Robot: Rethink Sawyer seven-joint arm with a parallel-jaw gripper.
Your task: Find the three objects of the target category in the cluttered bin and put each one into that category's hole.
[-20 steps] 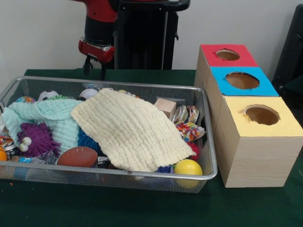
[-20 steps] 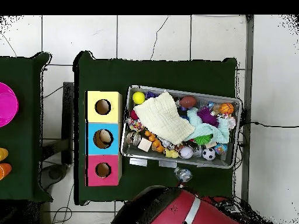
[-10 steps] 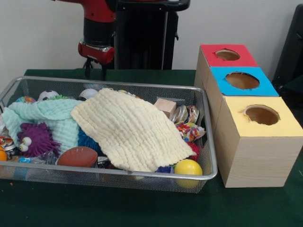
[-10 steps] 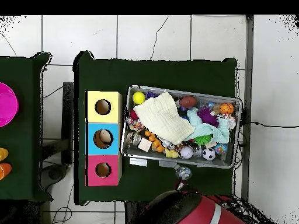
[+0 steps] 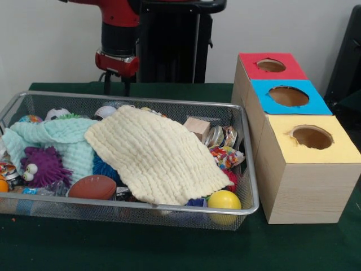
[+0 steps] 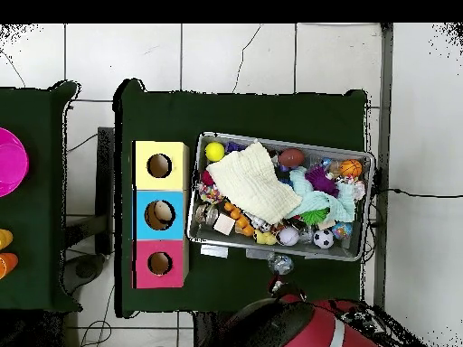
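A wire mesh bin [image 5: 248, 169] [image 6: 362, 208] holds a jumble of toys under a pale yellow cloth [image 5: 152, 155] [image 6: 251, 182] and a mint cloth [image 5: 62, 138]. Showing around them are a wooden block [image 5: 197, 127], a yellow ball [image 5: 224, 200] [image 6: 214, 151], a brown football [image 5: 93, 186], a purple fuzzy toy [image 5: 42, 166] and a soccer ball [image 6: 323, 239]. Three boxes with round holes stand beside the bin: red [image 5: 271, 65] [image 6: 160, 263], blue [image 5: 289, 96] [image 6: 160, 215], yellow [image 5: 311, 137] [image 6: 160, 165]. My gripper [image 5: 116, 86] [image 6: 281, 264] hangs open and empty just outside the bin's rim on the robot's side.
Green cloth covers the table [image 5: 169, 248] [image 6: 244, 113]. A second green table at the overhead view's left edge carries a pink disc [image 6: 9, 161]. Cables run over the tiled floor [image 6: 416, 135].
My gripper has come slightly closer to the bin's rim. Nothing in the bin has moved.
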